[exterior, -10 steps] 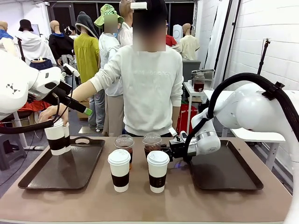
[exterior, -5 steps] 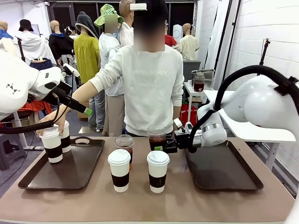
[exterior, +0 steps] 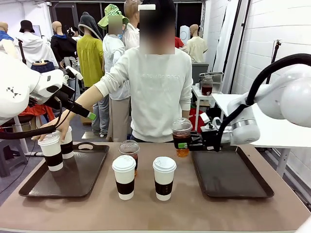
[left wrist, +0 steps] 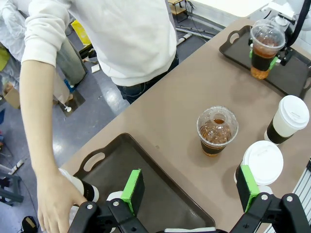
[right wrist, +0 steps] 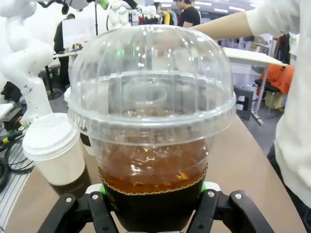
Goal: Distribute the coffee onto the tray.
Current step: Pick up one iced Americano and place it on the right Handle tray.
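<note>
Roughly a third done: two white cups (exterior: 51,151) sit on the left tray (exterior: 73,180), a person's hand (exterior: 51,128) on one. Right hand (exterior: 183,144) grips a dome cup (exterior: 181,130) aloft at the edge of the bare right tray (exterior: 233,189). Three more cups (exterior: 124,177) wait on the bench (exterior: 146,213); left hand (left wrist: 190,189) spread, unloaded.

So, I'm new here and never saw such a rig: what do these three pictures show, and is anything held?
Two white robot arms share a table with a person. One picture looks across from between the arms; the others come from cameras on each wrist. The right hand grips a clear domed cup of coffee, lifted near the right tray. The left hand hangs open near the left tray, where the person's hand rests on one of two paper cups. Two more paper cups and another clear cup stand on the table.
</note>
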`<state>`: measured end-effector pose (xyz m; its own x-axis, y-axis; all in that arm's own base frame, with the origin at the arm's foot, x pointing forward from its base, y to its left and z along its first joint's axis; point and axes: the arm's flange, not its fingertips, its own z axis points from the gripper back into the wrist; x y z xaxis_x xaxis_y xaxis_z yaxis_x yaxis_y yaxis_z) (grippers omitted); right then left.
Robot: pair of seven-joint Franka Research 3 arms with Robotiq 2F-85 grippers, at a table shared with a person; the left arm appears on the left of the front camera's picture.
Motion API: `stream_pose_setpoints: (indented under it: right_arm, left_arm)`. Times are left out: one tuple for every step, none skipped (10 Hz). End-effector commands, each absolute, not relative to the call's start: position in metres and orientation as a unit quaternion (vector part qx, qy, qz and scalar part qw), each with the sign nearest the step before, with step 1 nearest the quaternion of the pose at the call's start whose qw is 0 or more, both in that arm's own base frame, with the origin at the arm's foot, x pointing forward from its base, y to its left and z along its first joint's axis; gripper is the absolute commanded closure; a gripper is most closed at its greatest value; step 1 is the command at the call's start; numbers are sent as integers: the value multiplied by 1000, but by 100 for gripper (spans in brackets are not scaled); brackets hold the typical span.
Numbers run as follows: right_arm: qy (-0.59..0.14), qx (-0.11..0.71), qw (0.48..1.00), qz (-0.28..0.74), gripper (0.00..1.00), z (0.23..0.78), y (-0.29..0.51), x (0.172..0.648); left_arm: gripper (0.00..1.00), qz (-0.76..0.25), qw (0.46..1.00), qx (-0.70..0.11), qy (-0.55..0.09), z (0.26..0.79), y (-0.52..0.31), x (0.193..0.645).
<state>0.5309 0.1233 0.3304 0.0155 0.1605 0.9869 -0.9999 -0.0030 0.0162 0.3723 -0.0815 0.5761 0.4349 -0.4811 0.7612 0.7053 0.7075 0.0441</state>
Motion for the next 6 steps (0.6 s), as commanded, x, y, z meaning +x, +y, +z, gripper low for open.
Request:
stream_pose_setpoints:
  right_arm:
    - [-462, 459, 535, 538, 36, 340, 113, 517]
    - [-468, 459, 534, 535, 36, 341, 112, 516]
    - [-475, 462, 529, 530, 36, 342, 119, 516]
    - [-457, 454, 548, 534, 36, 335, 104, 522]
    - [-457, 454, 548, 534, 36, 335, 104, 522]
    - [-457, 454, 548, 534, 36, 335, 104, 522]
  left_arm:
    - [0, -355, 835, -146, -393, 575, -80, 373]
    - [0, -355, 835, -146, -393, 575, -80, 373]
    - [0, -355, 835, -146, -393, 575, -80, 373]
    - [0, -355, 835, -146, -393, 575, -80, 373]
    - [0, -355, 835, -146, -393, 575, -80, 373]
    - [0, -355, 835, -146, -393, 575, -80, 373]
